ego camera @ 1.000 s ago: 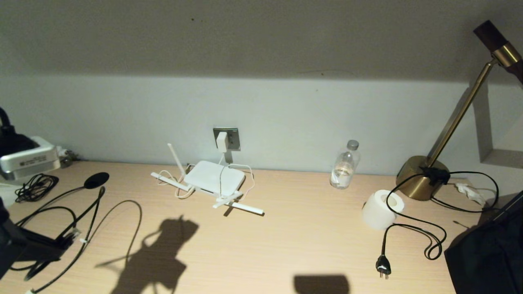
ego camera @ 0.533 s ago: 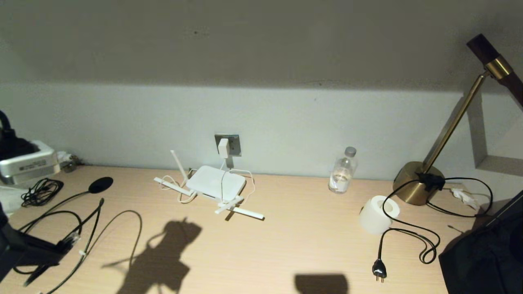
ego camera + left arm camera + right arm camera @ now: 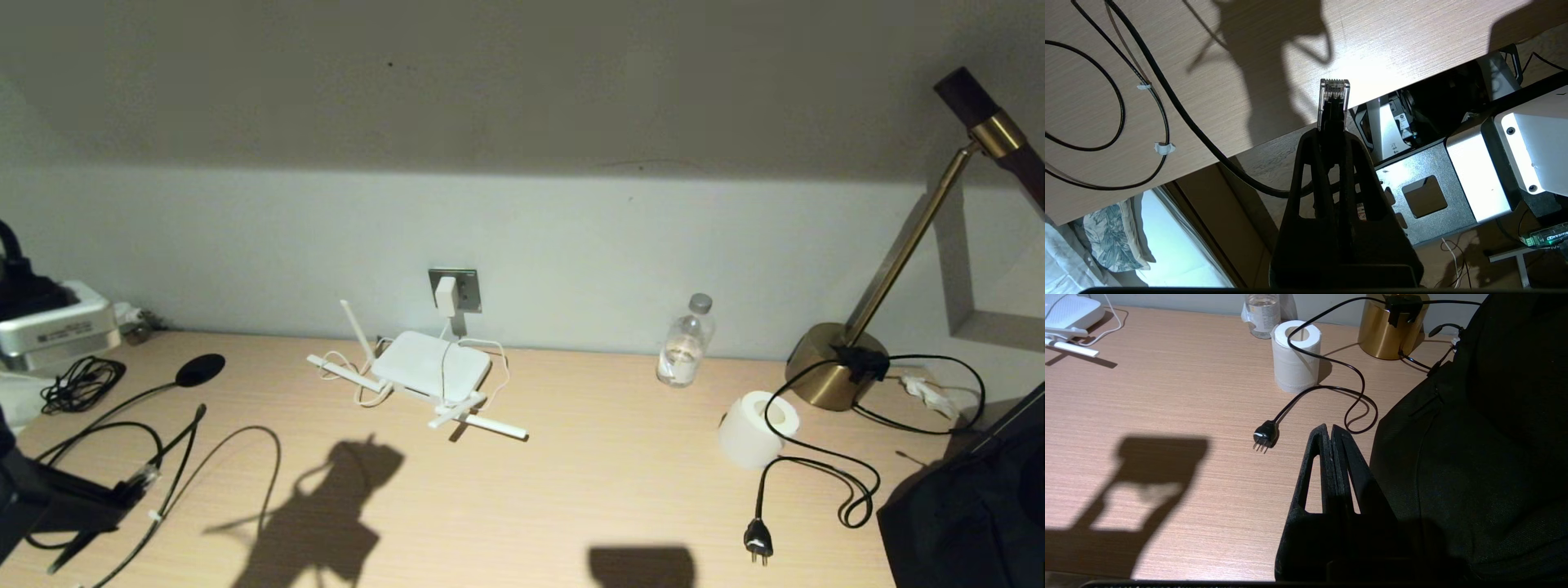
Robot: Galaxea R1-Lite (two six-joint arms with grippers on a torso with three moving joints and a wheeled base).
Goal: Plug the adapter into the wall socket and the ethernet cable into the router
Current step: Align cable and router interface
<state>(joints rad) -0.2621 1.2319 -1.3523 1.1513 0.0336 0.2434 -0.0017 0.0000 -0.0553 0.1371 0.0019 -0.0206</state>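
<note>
The white adapter [image 3: 445,296] sits plugged into the grey wall socket [image 3: 468,291], and its thin white cord drops onto the router [image 3: 430,365]. The router lies flat on the desk below the socket with its stick antennas splayed out. At the desk's front left, my left gripper [image 3: 122,492] [image 3: 1332,132] is shut on the ethernet cable [image 3: 1167,94]. The cable's clear connector [image 3: 145,475] [image 3: 1334,96] sticks out past the fingertips. My right gripper [image 3: 1330,430] is shut on nothing, low over the desk's front right.
On the right stand a water bottle [image 3: 686,347], a paper roll [image 3: 755,429] and a brass lamp [image 3: 833,367]; a black three-pin plug [image 3: 758,539] lies in front. A black bag [image 3: 963,506] fills the right corner. A round-disc cord [image 3: 200,369] and silver box [image 3: 53,327] lie left.
The whole picture has slid down a little, so the camera has moved. The left gripper keeps its hold on the connector; nothing on the desk has shifted.
</note>
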